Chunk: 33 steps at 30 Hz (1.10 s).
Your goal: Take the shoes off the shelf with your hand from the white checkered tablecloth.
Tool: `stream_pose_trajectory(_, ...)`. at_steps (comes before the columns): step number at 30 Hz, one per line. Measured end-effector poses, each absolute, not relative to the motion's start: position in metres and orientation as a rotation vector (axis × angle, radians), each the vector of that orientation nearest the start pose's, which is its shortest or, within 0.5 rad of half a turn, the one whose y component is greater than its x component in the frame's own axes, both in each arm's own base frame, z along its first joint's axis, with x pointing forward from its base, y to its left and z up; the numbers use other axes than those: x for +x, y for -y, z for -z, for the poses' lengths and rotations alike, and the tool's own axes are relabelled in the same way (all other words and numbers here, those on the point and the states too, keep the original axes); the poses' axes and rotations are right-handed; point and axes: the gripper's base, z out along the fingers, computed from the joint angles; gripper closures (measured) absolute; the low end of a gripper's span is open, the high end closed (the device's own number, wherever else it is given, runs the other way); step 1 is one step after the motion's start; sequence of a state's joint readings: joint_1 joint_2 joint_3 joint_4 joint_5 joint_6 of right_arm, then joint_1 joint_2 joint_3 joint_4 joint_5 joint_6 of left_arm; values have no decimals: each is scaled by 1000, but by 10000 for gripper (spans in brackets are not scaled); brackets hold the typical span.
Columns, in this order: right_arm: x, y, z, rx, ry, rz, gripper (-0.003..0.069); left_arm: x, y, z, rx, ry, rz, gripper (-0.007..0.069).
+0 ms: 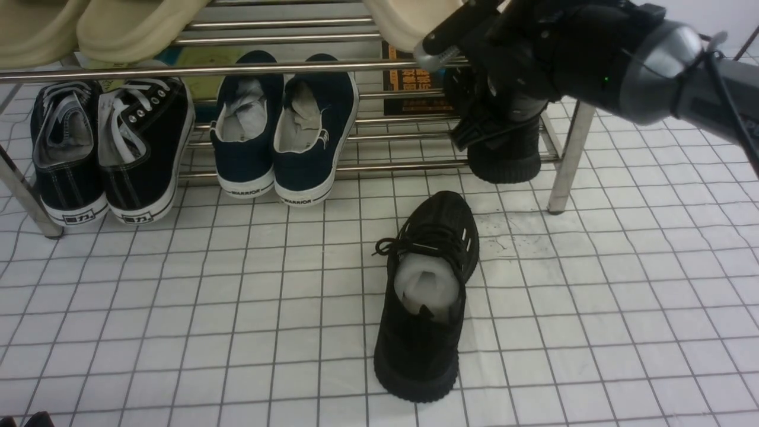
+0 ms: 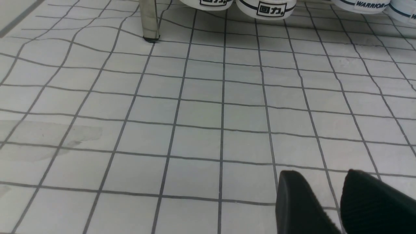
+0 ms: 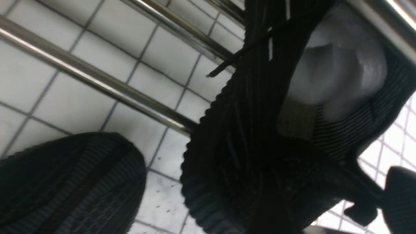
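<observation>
Paper-stuffed sneaker point(image 1: 421, 308) lies on tablecloth point(image 1: 178, 308); its mate point(image 1: 504, 163) on the shelf point(image 1: 385, 169) sits between wide right jaws, left jaws slightly apart.

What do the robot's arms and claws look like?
The right arm is chunky and black, with a rounded shiny grey joint, a thin black cable running over it and a tiny green light. Both claws are black. The left claw has two wedge-shaped fingers, and the right claw has finely ridged ones.
</observation>
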<state>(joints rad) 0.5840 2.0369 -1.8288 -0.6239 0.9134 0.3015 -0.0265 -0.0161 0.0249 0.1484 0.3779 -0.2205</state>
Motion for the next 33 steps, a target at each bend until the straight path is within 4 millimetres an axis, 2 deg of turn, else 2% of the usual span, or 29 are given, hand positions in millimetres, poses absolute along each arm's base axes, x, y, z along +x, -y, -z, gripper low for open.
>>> stream_pose_trajectory(6, 410, -220, -280, -644, -2310, 398, 281, 52, -4, -172, -90, -1864, 24, 384)
stream_pose_trajectory(16, 413, -221, -265, -660, -2347, 435, 307, 52, -4, -172, -90, -1864, 24, 384)
stream_pose_trajectory(19, 412, -219, -263, -655, -2371, 457, 384, 52, -4, -172, -90, -1864, 24, 384)
stream_pose_trajectory(22, 409, -216, -260, -679, -2413, 498, 585, 52, -4, -172, -90, -1864, 24, 384)
stream_pose_trajectory(23, 409, -216, -260, -680, -2418, 498, 596, 52, -4, -172, -90, -1864, 24, 384)
stream_pose_trajectory(24, 406, -215, -260, -680, -2448, 508, 638, 52, -4, -172, -90, -1864, 24, 384)
stream_pose_trajectory(29, 390, -213, -270, -674, -2568, 464, 639, 52, -4, -172, -90, -1864, 24, 384)
stream_pose_trajectory(33, 372, -214, -286, -675, -2654, 321, 639, 52, -4, -172, -90, -1864, 24, 384)
